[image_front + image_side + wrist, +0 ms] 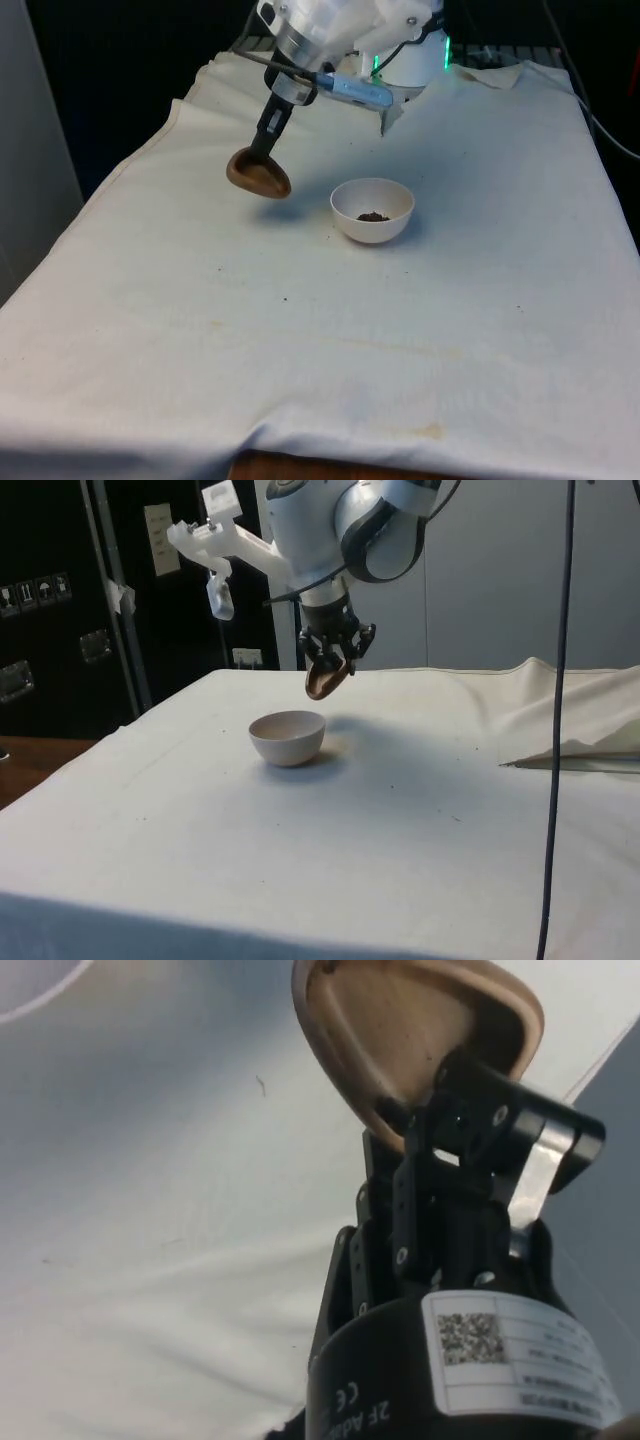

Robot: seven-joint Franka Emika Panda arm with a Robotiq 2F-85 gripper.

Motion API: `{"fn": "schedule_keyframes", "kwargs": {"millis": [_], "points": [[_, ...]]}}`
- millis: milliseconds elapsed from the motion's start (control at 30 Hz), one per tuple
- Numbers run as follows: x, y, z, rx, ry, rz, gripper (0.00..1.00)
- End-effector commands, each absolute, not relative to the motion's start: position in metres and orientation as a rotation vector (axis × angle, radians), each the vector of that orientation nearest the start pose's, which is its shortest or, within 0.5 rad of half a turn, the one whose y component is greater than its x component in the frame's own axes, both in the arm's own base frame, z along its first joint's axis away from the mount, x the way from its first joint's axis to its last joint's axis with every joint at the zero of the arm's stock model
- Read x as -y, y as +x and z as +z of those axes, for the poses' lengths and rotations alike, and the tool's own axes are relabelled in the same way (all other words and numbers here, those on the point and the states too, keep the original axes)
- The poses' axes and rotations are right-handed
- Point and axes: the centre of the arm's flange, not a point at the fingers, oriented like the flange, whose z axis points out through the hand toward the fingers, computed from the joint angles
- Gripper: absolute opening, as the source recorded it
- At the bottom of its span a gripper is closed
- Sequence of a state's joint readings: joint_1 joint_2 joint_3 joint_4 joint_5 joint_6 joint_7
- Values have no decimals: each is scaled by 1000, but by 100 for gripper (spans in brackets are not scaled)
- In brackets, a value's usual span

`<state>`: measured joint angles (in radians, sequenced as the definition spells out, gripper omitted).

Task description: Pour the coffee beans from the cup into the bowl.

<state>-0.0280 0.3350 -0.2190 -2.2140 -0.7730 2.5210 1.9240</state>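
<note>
Coffee beans (373,216) lie as a small dark heap at the bottom of the white bowl (372,210), which stands on the worktop's white cloth (320,340). The brown cup (258,174) hangs in the air, tipped well over on its side, to the front view's left of the bowl and apart from it. The black tool (262,150) pinches the cup by its rim, one finger inside the wall and one outside, as the wrist view shows; there the cup's pale inside (420,1030) looks bare of beans. In the side view the cup (326,679) hangs higher than the bowl (288,737) and further back, its mouth turned sideways and partly up. A few dark specks (285,298) dot the cloth nearer the front camera than the bowl.
</note>
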Motion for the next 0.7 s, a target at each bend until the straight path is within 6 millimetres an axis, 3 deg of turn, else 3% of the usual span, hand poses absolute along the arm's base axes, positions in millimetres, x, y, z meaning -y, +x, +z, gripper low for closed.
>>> {"fn": "schedule_keyframes", "kwargs": {"millis": [0, 667], "points": [[132, 532, 223, -2351, -2499, -585, 6], [136, 532, 222, -2262, -2523, -464, 6]]}}
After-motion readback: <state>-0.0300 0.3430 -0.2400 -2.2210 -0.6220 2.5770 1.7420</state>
